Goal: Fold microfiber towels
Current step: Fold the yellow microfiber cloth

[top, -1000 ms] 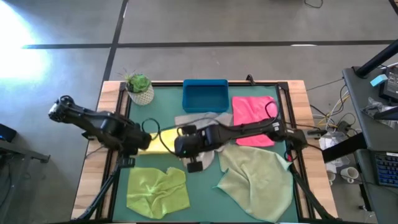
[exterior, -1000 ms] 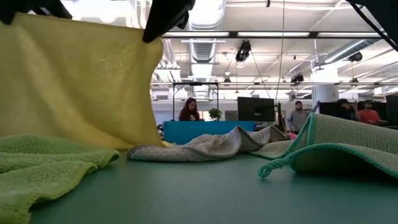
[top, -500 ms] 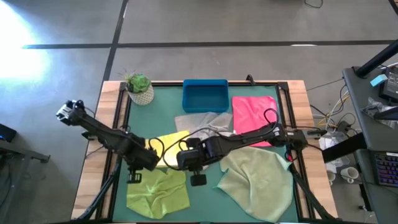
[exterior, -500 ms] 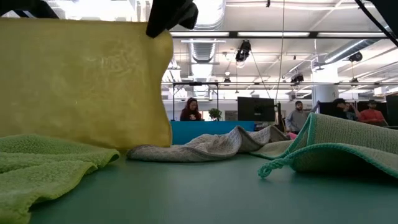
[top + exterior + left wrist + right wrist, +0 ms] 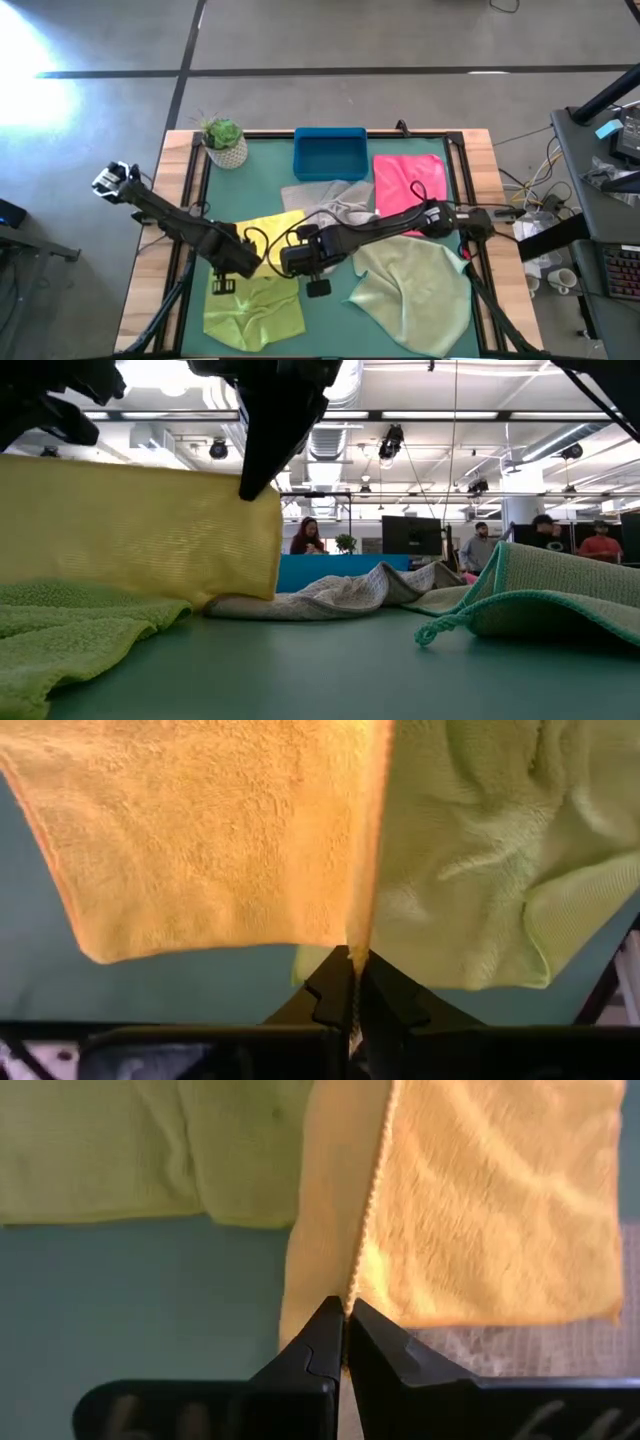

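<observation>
Both grippers have carried the yellow towel (image 5: 268,232) toward the near side of the desk (image 5: 330,310) and lowered it. One second ago the cloth hung high between the arms; half a second ago it was partway down; its held edge now sits visibly lower in the low view, with the bottom fold resting on the desk surface.

The left gripper (image 5: 228,282) has its fingers clamped together on one corner of the yellow towel, confirmed in the left wrist view, where the cloth edge runs into the closed fingertips (image 5: 352,982). The right gripper (image 5: 312,284) is likewise pinched shut on the opposite corner (image 5: 345,1312).

The held edge now hangs over the far margin of the lime green towel (image 5: 255,312). The far part of the yellow towel lies flat on the desk beside the grey towel (image 5: 330,200). The pink towel (image 5: 408,190), the sage green towel (image 5: 412,288) and the blue tray (image 5: 330,152) have not moved.

Assessment: the first fold of the yellow towel is in progress, with the raised edge being brought over onto its own lower half. Risk noted: the fold may land partly on the lime green towel. No towel is folded yet.
</observation>
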`<state>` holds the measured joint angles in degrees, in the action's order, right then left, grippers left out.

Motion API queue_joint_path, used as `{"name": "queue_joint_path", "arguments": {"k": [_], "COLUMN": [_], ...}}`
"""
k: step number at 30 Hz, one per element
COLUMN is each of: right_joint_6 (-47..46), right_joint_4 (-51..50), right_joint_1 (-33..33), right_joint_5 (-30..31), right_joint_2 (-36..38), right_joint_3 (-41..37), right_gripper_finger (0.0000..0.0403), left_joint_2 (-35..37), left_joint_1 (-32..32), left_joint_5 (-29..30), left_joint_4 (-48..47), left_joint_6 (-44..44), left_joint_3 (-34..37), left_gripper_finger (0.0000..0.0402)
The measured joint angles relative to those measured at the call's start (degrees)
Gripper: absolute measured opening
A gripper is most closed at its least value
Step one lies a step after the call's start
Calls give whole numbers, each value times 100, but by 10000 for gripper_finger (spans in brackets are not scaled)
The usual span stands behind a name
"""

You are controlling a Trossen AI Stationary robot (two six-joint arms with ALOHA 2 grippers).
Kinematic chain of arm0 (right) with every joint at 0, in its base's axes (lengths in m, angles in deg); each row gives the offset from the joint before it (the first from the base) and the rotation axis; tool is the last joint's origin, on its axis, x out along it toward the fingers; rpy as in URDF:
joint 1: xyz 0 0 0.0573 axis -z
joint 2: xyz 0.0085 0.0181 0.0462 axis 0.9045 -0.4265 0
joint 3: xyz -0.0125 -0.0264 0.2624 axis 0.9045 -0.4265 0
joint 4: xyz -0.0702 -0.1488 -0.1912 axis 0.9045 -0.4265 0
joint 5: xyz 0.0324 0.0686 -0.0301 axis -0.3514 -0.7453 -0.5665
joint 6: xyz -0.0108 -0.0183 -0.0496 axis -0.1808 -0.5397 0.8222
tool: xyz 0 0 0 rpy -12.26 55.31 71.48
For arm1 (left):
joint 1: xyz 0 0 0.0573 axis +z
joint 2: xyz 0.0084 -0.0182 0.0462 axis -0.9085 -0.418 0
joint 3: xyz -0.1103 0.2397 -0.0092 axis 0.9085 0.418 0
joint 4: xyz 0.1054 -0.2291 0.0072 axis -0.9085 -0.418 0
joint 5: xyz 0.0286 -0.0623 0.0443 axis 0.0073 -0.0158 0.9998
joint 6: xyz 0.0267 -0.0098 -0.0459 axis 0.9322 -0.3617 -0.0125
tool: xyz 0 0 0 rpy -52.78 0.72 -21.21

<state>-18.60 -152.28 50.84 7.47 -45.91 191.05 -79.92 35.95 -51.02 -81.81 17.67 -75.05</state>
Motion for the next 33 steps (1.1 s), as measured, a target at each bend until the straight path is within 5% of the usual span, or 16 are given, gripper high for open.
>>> {"name": "queue_joint_path", "arguments": {"k": [15,33], "right_joint_6": [511,984], "right_joint_4": [571,1665], "right_joint_1": [836,1402], "right_joint_5": [-1,125], "right_joint_2": [0,2], "right_joint_3": [-267,-1059], "right_gripper_finger": [8,8], "left_joint_2": [1062,1082], "left_joint_1": [140,965], "left_joint_5": [508,930], "left_joint_4": [619,578], "left_joint_6": [-438,-143], "left_joint_3": [1477,2044], "left_gripper_finger": [0,0]}}
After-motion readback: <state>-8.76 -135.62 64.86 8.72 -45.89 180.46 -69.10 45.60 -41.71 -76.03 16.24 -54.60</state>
